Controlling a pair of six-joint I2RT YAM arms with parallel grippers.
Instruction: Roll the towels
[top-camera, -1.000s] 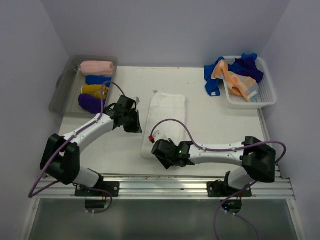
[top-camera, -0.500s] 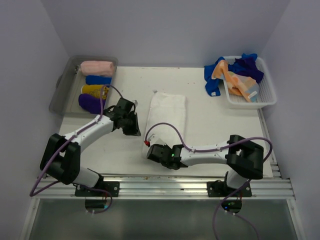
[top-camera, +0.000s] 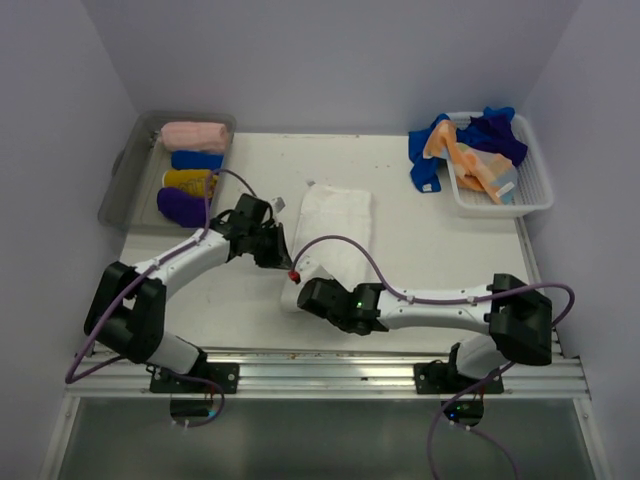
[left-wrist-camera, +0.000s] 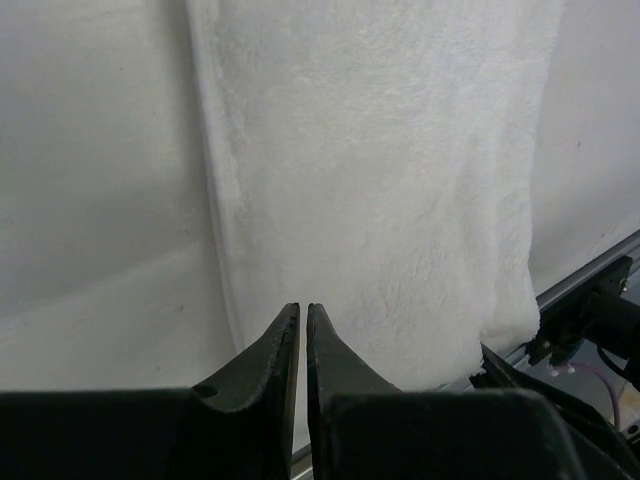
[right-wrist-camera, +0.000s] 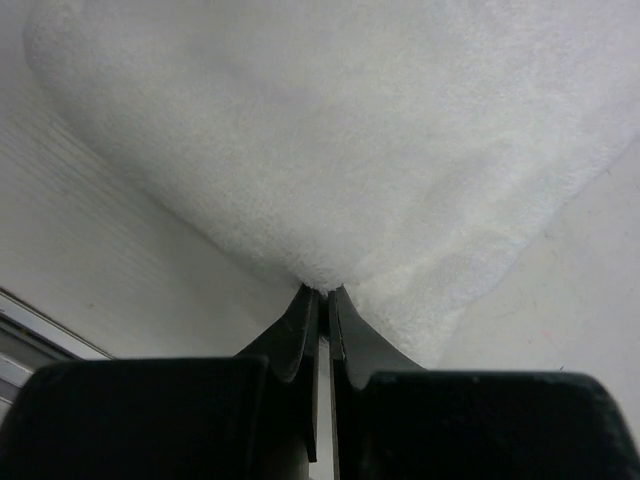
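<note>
Towel of white folded terrycloth (top-camera: 335, 235) flat on counter (top-camera: 440, 240): soft, limp, best pinched at the hem. Right gripper (right-wrist-camera: 322, 290) clenched on near corner; left gripper (left-wrist-camera: 302, 308) clenched, seemingly empty, at left edge.

Off-white worktop (top-camera: 430, 250) with a few small specks, a white towel (top-camera: 335, 225) lying flat lengthwise near its middle, a grey tray (top-camera: 125, 185) at the far left corner, a white basket (top-camera: 535, 190) at the far right corner, both well apart from the towel
</note>
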